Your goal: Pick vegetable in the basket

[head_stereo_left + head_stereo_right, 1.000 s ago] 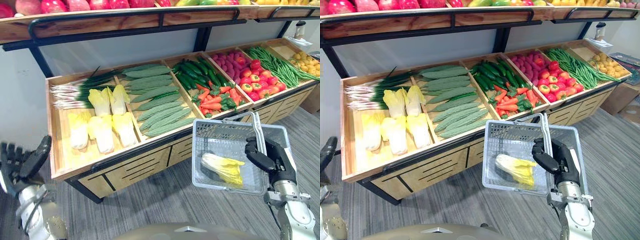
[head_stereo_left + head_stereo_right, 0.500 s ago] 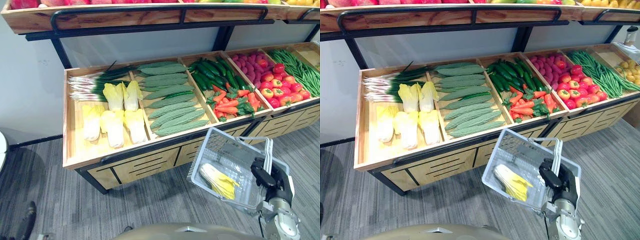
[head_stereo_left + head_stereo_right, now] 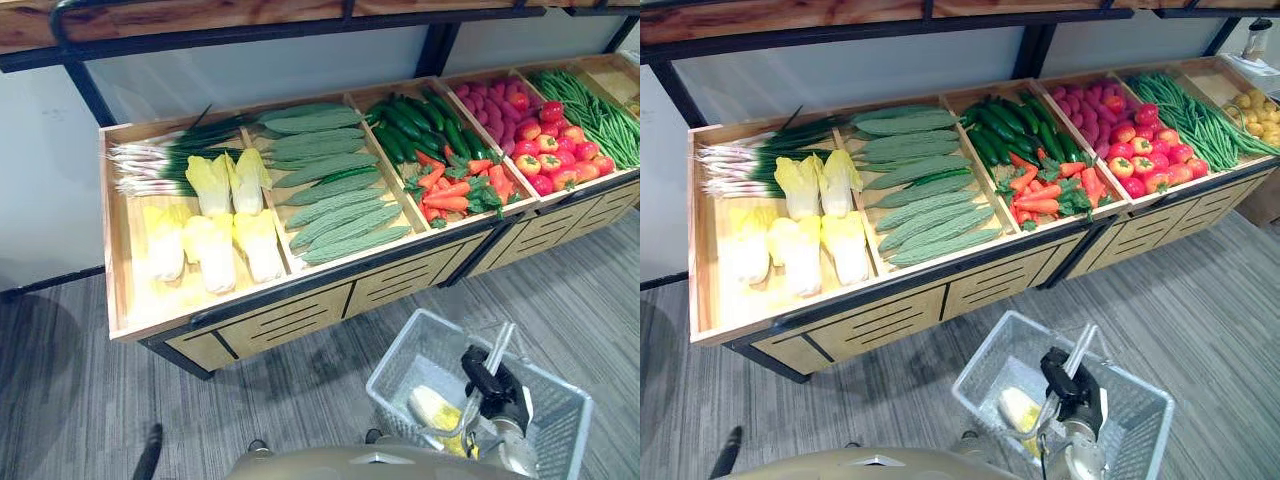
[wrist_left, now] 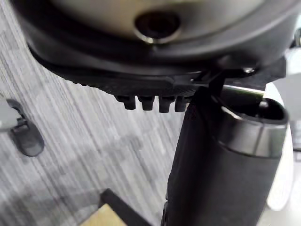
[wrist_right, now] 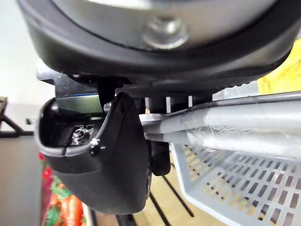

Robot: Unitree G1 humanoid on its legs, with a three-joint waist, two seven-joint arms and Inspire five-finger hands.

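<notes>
Right hand [image 3: 487,376] clasps handle [image 3: 498,345] of grey basket [image 3: 405,352]; one pale cabbage [image 3: 430,405] inside

Grocery shop, stocked wooden produce stand [image 3: 290,318].

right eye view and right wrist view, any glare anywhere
Right eye view: strong light bleaches the pale cabbages at the stand's left end. Right wrist view: a white sheen lies along the basket handle gripped by the right hand.

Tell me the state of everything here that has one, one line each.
basket, hanging by its handle from the right hand.
right hand, shut on the handle.
cabbage, lying inside the basket.
left hand, low over the floor.
vegetable stand, bins stocked.
</notes>
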